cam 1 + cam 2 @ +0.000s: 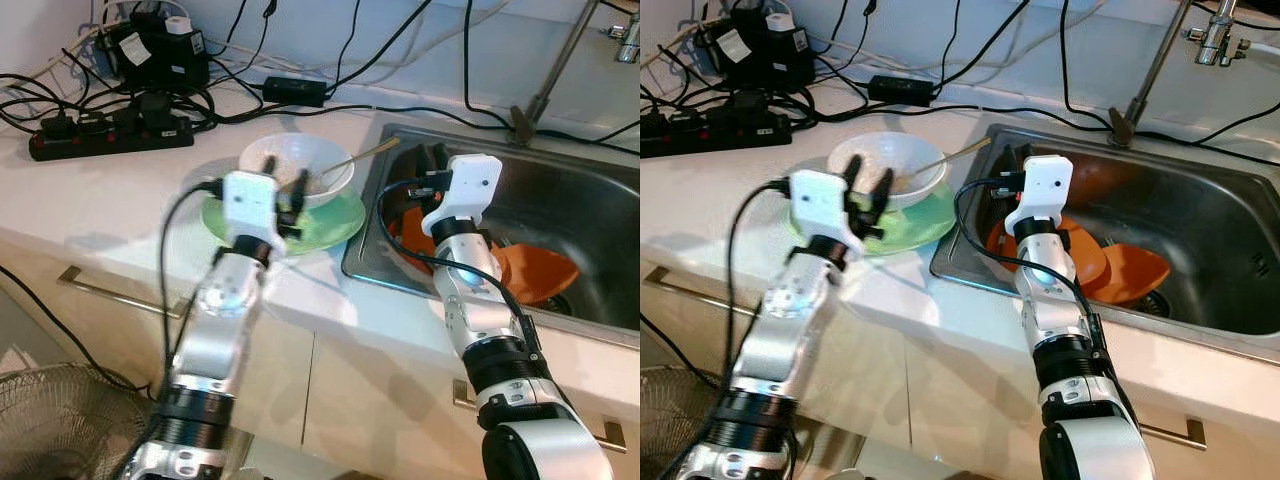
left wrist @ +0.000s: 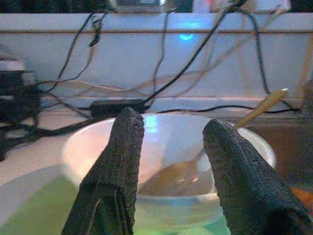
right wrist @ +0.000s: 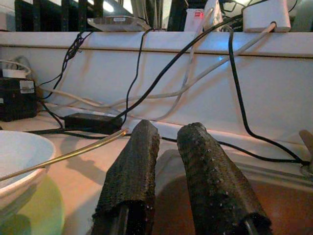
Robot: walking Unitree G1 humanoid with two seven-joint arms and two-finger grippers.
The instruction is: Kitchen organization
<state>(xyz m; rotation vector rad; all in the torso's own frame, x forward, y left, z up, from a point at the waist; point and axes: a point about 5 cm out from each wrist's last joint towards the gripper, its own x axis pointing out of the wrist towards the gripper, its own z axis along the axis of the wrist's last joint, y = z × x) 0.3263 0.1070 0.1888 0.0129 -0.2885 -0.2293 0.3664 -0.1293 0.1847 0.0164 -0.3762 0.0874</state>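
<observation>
Left wrist view is showing the left gripper [image 2: 168, 147] reaching wide open, empty, toward the white bowl [image 2: 166, 161] with its spoon [image 2: 195, 169], needing to close on the near rim next, while the right gripper [image 3: 168, 161] is hovering by the sink [image 1: 560, 200], fingers nearly closed, empty.

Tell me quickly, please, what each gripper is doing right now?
Left gripper: open, empty, at the white ceramic bowl.
Right gripper: open, narrow gap, empty, over the steel sink.

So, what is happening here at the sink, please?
The robot stands at a kitchen counter. Its left gripper, fingers open, is at the near rim of a white bowl that sits on a green plate and holds a spoon. The right gripper hovers over the sink, above orange dishes, holding nothing.
</observation>
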